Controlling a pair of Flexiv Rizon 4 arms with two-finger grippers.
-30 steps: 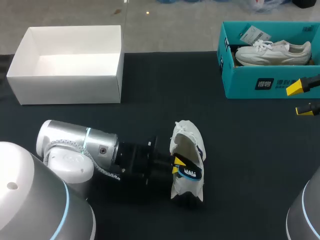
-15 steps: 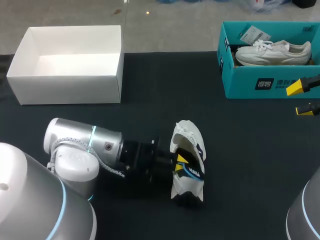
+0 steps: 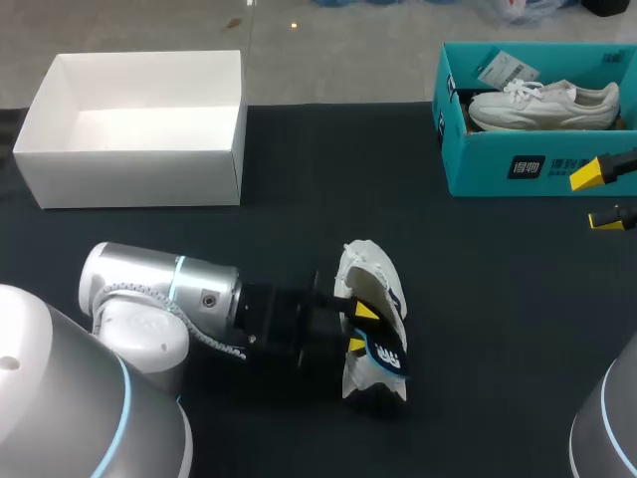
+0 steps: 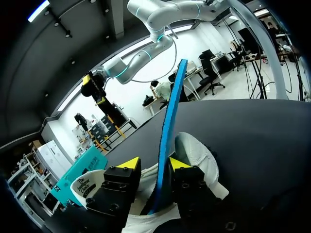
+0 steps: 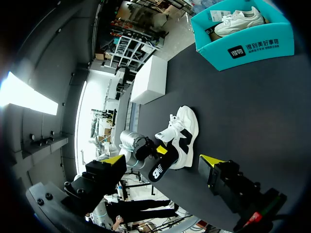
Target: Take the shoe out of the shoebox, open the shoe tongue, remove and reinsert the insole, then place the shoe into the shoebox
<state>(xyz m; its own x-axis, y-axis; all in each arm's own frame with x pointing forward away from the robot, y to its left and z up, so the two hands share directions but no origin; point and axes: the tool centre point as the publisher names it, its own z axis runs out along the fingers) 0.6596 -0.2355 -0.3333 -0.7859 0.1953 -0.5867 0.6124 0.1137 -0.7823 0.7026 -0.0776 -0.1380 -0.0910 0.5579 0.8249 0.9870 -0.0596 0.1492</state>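
left hand (image 4: 153, 163): spread, blue insole (image 4: 172, 107) standing between its fingers, against one | shoe (image 3: 370, 271): upright, mid-bench (image 3: 299, 179), well apart from shoebox (image 3: 498, 164) | right hand (image 3: 597, 195): spread, empty, beside shoebox

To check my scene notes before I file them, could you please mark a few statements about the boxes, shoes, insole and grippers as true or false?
1. A boxed shoe lies in the teal shoebox. True.
2. The white box holds a shoe. False: no shoe shows in it.
3. The right gripper is open. True.
4. The loose shoe touches the white box. False: it lies apart, mid-table, at the left gripper.
5. The insole lies flat on the table. False: it sticks up out of the loose shoe.
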